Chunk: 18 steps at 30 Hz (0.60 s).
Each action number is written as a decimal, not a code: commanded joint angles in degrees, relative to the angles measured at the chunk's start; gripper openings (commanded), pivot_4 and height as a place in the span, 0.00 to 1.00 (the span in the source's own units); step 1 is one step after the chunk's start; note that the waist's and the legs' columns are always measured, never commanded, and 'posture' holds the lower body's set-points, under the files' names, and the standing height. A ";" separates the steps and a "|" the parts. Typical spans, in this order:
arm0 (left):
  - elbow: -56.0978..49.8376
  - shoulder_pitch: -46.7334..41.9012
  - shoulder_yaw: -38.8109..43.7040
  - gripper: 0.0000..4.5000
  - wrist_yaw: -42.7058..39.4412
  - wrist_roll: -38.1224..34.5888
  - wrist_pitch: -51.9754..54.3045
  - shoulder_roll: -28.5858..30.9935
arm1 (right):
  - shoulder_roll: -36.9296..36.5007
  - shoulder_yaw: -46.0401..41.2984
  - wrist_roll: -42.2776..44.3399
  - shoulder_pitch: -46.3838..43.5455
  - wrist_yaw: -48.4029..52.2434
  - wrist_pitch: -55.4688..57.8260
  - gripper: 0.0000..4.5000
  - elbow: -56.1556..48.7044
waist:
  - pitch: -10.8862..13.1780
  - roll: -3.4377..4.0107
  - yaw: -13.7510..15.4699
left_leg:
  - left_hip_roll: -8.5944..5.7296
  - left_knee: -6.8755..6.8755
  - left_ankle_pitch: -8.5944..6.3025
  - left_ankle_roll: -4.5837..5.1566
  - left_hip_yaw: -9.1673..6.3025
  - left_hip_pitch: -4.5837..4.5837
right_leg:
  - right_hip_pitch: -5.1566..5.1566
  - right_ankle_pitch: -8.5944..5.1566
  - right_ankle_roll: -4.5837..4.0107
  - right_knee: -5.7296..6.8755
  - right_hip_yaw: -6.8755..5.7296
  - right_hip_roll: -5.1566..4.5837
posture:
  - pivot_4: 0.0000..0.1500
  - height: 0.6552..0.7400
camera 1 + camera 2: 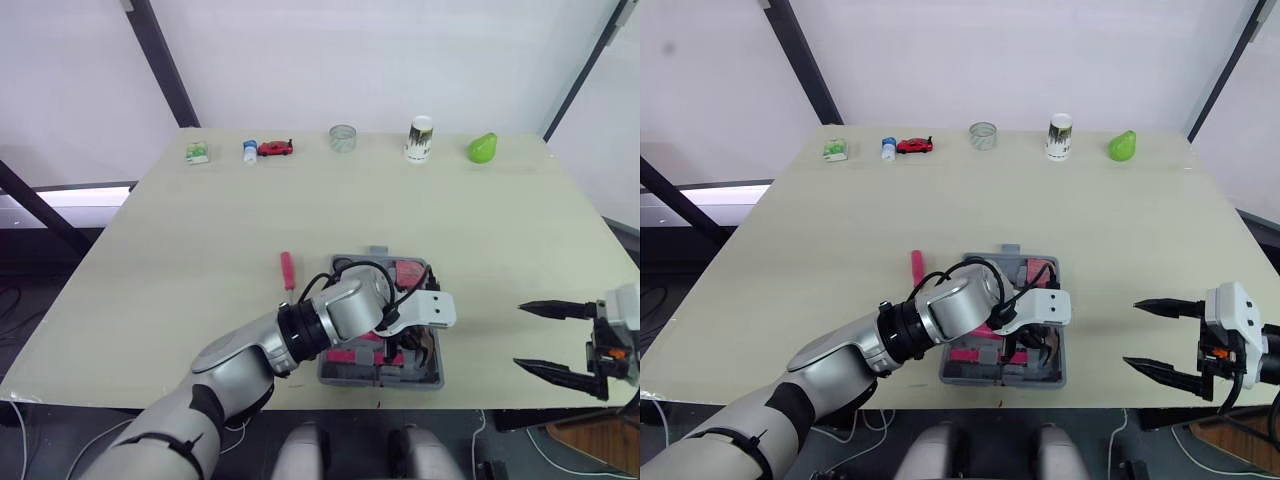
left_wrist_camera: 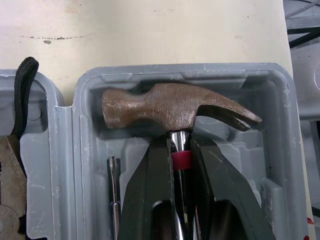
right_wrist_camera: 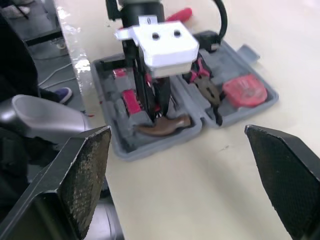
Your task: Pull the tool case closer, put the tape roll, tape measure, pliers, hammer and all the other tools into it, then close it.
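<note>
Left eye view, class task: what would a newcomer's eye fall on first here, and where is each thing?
The left end effector is shut on the hammer just below its rusty head, holding it in the open grey tool case at the table's near edge. A red screwdriver lies left of the case, and the right end effector hangs open to its right, apart from it.

Tally: tool case (image 1: 431, 379) 1; hammer (image 2: 170, 106) 1; pliers (image 3: 209, 90) 1; red tape measure (image 3: 243, 90) 1; red screwdriver (image 1: 288, 270) 1. Back row: toy car (image 1: 276, 148) 1, green pear (image 1: 482, 148) 1, cup (image 1: 420, 138) 1, clear tape roll (image 1: 343, 138) 1, small bottle (image 1: 249, 151) 1
</note>
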 commanded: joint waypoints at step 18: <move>-7.00 -0.67 8.46 0.50 -6.09 -4.19 -2.77 4.84 | 1.55 -0.07 -0.11 1.44 0.80 -1.00 1.00 -1.10 | 0.00 0.03 -0.04 | -0.22 0.02 0.01 0.01 -0.30 0.05 | 0.21 -0.09 0.13 0.01 0.03 -0.02 | 1.00 1.00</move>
